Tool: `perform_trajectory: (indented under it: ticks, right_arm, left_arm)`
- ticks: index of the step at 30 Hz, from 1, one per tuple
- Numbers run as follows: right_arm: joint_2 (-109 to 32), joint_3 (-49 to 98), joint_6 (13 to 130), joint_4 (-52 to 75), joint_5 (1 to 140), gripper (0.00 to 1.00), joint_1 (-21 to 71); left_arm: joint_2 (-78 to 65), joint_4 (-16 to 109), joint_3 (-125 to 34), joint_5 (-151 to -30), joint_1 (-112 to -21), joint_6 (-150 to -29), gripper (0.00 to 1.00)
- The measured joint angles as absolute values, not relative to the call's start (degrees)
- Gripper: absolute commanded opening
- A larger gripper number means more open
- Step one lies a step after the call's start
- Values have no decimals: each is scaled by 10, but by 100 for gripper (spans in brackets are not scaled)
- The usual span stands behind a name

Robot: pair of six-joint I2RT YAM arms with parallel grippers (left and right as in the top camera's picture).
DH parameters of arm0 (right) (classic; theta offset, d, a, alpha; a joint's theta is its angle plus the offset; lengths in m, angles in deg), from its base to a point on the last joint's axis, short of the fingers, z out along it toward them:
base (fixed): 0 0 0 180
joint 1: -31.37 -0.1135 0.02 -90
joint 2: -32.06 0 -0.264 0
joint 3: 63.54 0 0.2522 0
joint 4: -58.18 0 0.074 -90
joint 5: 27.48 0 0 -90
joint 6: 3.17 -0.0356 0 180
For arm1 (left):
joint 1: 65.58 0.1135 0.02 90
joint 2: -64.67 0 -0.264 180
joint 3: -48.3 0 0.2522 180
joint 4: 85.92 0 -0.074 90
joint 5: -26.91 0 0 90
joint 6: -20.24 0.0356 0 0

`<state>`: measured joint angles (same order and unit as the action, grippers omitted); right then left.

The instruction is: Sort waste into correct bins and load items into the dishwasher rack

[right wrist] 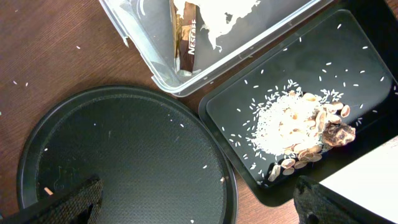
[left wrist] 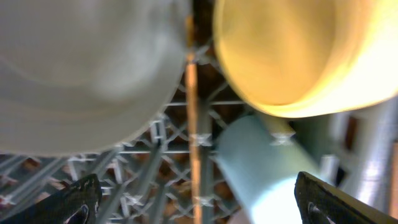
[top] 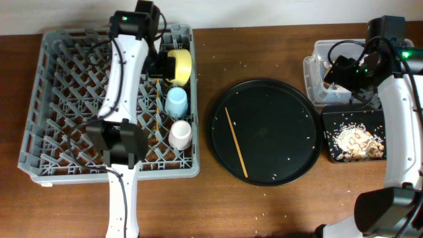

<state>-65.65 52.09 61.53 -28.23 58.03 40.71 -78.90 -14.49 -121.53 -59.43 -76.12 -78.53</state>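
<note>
The grey dishwasher rack (top: 59, 106) holds the yellow bowl (top: 180, 66), the blue cup (top: 176, 102) and the pale pink cup (top: 180, 134) along its right side. My left gripper (top: 158, 65) is open and empty above the rack beside the bowl. The left wrist view shows the grey plate (left wrist: 81, 74), the bowl (left wrist: 292, 56), the blue cup (left wrist: 261, 168) and one chopstick (left wrist: 193, 124) in the rack, with the open jaws (left wrist: 199, 208) apart from all of them. A second chopstick (top: 236, 142) lies on the round black tray (top: 284, 106). My right gripper (top: 338, 69) (right wrist: 199, 208) is open and empty.
The clear tub (top: 317, 53) (right wrist: 155, 68) holds the white napkin (right wrist: 217, 12) and the brown wrapper (right wrist: 186, 40). The shallow black tray (top: 330, 119) (right wrist: 348, 68) holds rice and brown scraps (right wrist: 292, 124). A few rice grains lie on the round tray (right wrist: 124, 155) and the wooden table.
</note>
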Motion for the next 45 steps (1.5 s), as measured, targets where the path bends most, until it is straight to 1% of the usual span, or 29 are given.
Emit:
perform_trajectory:
  ticks: [2, 5, 6, 7, 8, 10, 11, 13, 15, 16, 17, 18, 24, 25, 26, 28, 29, 31, 34, 36, 38, 39, 40, 41, 42, 43, 45]
  right_arm:
    - [-656, 521, 616, -282, 580, 98, 407]
    - [-656, 521, 615, -282, 581, 98, 407]
    - [-656, 521, 616, -282, 580, 99, 407]
    - [-656, 521, 616, -282, 580, 98, 407]
    - [-656, 521, 616, -282, 580, 99, 407]
    - [-656, 521, 616, -282, 580, 98, 407]
    - [-657, 521, 616, -282, 580, 98, 407]
    - [-656, 521, 616, -282, 580, 98, 407]
    - [-656, 521, 615, -282, 580, 99, 407]
    - [-656, 521, 616, -282, 580, 98, 407]
    - [-656, 521, 616, -282, 580, 98, 407]
    - [-656, 521, 615, -282, 580, 98, 407]
    - [-656, 521, 616, -282, 580, 98, 407]
    - [-656, 521, 615, -282, 580, 98, 407]
    - [-656, 521, 615, -282, 580, 98, 407]
    - [-656, 521, 616, -282, 580, 99, 407]
    - [-656, 521, 615, -283, 580, 98, 407]
    - [-657, 521, 615, -282, 580, 98, 407]
    - [-656, 521, 616, -282, 580, 99, 407]
    - [-656, 521, 616, -282, 580, 98, 407]
    - [-656, 521, 616, -282, 580, 98, 407]
    - [-656, 521, 616, -282, 580, 99, 407]
    - [-656, 521, 615, -282, 580, 98, 407]
    - [-656, 521, 616, -282, 580, 98, 407]
    - [-656, 521, 615, -282, 581, 98, 407]
    - [-656, 521, 616, -282, 580, 98, 407]
    - [-656, 521, 616, -282, 580, 98, 407]
  left_arm:
    - [-782, -129, -1226, -622, -808, -836, 99]
    - [-779, -44, -1202, -658, -933, -865, 99]
    - [-788, -25, -1171, -669, -992, -870, 99]
    - [-800, -26, -1151, -675, -1024, -874, 99]
    - [-820, -28, -1129, -676, -1044, -876, 99]
    - [-846, -39, -1089, -674, -1047, -902, 99]
    - [-849, -62, -1085, -670, -1040, -935, 97]
    - [-849, -60, -1068, -665, -1034, -1017, 90]
    - [-848, -26, -1016, -675, -1034, -1068, 60]
    - [-839, -7, -997, -684, -1033, -1080, 40]
    - [-834, 0, -987, -686, -1033, -1087, 18]
    - [-834, 2, -986, -687, -1033, -1093, 1]
    - [-833, 2, -1001, -706, -1031, -1098, 1]
    - [-833, -2, -1024, -706, -1030, -1075, 1]
    - [-832, -6, -1084, -706, -1029, -1022, 1]
    - [-818, -74, -1205, -655, -1014, -923, 1]
    - [-805, -118, -1266, -611, -997, -889, 1]
    - [-785, -158, -1315, -551, -954, -832, 1]
    - [-783, -162, -1318, -514, -839, -756, 0]
    - [-783, -163, -1303, -509, -792, -742, 0]
    - [-783, -159, -1256, -509, -767, -738, 1]
    - [-782, -148, -1223, -509, -761, -738, 13]
    - [-783, -122, -1177, -510, -758, -736, 35]
    - [-784, -108, -1154, -511, -757, -732, 70]
    - [-784, -117, -1144, -522, -757, -734, 81]
    - [-784, -116, -1140, -531, -759, -735, 82]
    - [-784, -130, -1140, -543, -759, -754, 81]
